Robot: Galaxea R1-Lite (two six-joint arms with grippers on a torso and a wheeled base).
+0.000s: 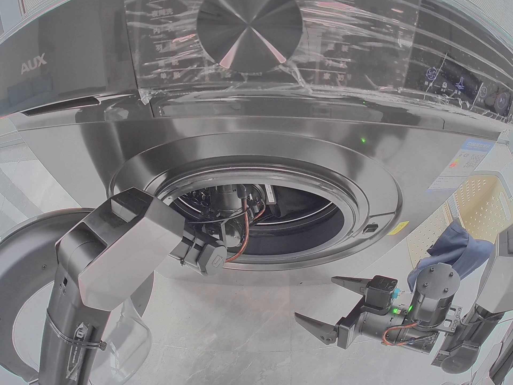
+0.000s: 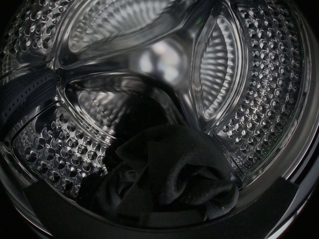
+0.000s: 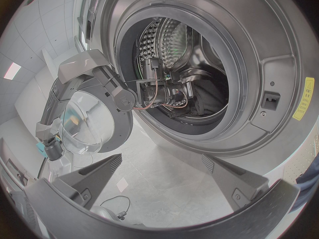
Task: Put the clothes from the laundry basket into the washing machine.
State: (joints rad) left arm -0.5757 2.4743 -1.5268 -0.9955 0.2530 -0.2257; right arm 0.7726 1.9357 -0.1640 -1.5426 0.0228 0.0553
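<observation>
The washing machine (image 1: 374, 199) stands with its round opening facing me. My left arm (image 1: 123, 241) reaches through the opening, its wrist (image 3: 162, 95) inside the drum. There my left gripper (image 2: 159, 190) is closed on a black garment (image 2: 179, 170) lying crumpled on the drum floor. The same garment (image 3: 209, 97) shows through the opening. My right gripper (image 1: 315, 298) hangs open and empty low in front of the machine, to the right of the opening. A blue garment (image 1: 454, 247) hangs over the cream laundry basket (image 1: 483, 209) at the far right.
The machine's glass door (image 1: 26, 263) is swung open to the left, behind my left arm. Pale tiled floor (image 1: 240, 322) lies below the opening. A cable (image 3: 114, 203) lies on the floor.
</observation>
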